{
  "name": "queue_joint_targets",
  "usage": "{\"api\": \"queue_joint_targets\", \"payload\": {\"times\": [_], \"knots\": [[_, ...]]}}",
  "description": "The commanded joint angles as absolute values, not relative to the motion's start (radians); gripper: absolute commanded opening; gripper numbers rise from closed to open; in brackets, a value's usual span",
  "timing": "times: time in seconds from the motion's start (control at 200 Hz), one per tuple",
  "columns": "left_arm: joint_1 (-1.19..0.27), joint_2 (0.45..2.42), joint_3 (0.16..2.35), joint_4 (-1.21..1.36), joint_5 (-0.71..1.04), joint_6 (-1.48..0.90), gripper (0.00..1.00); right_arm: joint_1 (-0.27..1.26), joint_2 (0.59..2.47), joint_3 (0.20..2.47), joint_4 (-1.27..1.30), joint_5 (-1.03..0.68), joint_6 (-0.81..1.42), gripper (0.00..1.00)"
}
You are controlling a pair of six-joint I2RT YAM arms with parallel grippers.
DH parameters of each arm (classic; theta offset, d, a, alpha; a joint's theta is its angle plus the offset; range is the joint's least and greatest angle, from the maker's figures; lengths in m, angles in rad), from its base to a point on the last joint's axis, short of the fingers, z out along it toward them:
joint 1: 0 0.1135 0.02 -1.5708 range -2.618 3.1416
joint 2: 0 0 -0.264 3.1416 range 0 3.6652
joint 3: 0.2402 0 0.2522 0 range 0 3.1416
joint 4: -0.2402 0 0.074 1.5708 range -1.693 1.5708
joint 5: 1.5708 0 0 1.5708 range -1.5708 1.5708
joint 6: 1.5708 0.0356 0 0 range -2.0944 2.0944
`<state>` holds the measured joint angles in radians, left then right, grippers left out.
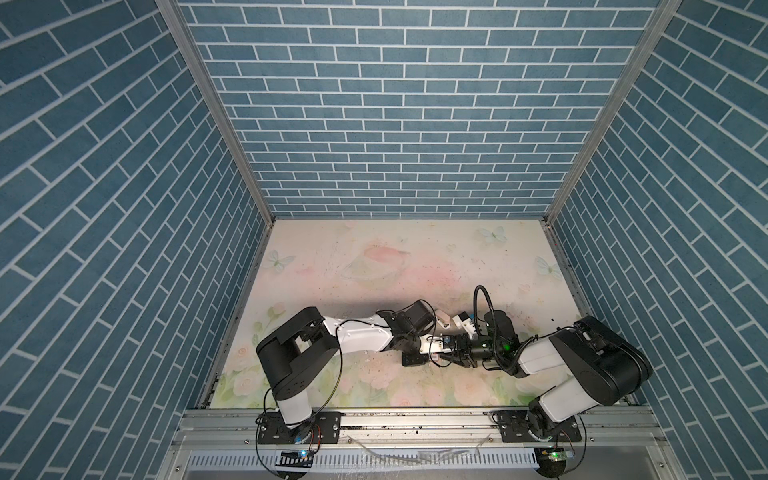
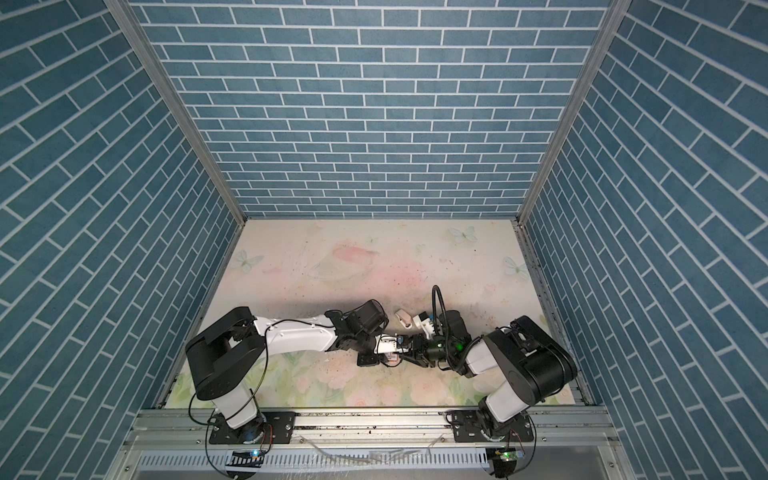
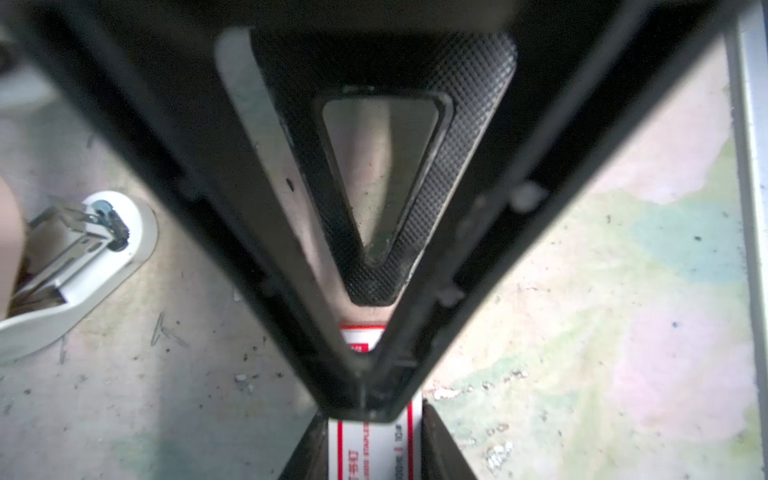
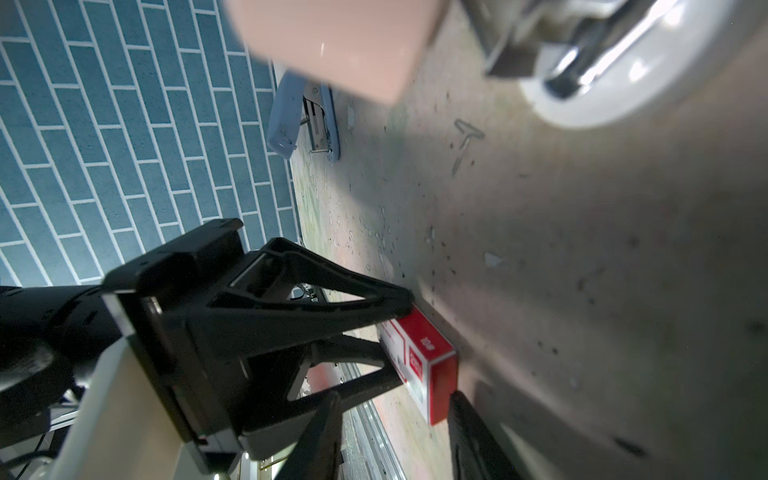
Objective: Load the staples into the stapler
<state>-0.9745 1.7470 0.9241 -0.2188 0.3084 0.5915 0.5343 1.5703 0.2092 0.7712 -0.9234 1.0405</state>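
Two grippers: they meet at mid-worktop on one small red-and-white cardboard staple box (image 4: 424, 353).
Left gripper (image 4: 399, 340): narrow, pinching the box at the end nearer the left arm.
Right gripper (image 3: 374, 440): at middling width, jaws set against both long sides of the box's other end, as far as the blurred left wrist view lets me judge.
Box axis: the long axis runs from one gripper to the other, left to right in both top views. I judge that drawing out the inner tray means pulling along that line, toward the right arm.
Staples: no strip in sight outside the box.
Stapler: a white plastic stapler (image 3: 133, 266) with a pinkish lid, hinged open, metal rail exposed. In both top views it lies just behind the box toward the back wall, apart from it, on the right arm's side.
Second stapler: a light blue stapler (image 4: 299, 120), well apart, out on the worktop under the left arm.
Worktop (image 1: 374, 270): flat pale floral print, littered with loose staple bits.
Room: blue brick-pattern walls (image 1: 395, 124) on three sides.
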Motion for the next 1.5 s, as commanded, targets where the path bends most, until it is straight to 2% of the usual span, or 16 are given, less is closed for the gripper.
{"api": "queue_joint_targets", "payload": {"times": [0.0, 0.585, 1.205, 1.495], "knots": [[-0.974, 1.791, 0.908, -0.282, 0.302, 0.599, 0.35, 0.540, 1.586, 0.218, 0.798, -0.935, 1.034, 0.42], [-0.973, 1.808, 0.924, -0.295, 0.310, 0.600, 0.35, 0.553, 1.588, 0.237, 0.821, -0.953, 1.050, 0.41], [-0.973, 1.818, 0.934, -0.306, 0.342, 0.600, 0.34, 0.583, 1.690, 0.247, 0.928, -0.951, 1.079, 0.41], [-0.974, 1.804, 0.928, -0.312, 0.351, 0.605, 0.39, 0.583, 1.672, 0.223, 0.883, -0.895, 1.058, 0.44]]}}
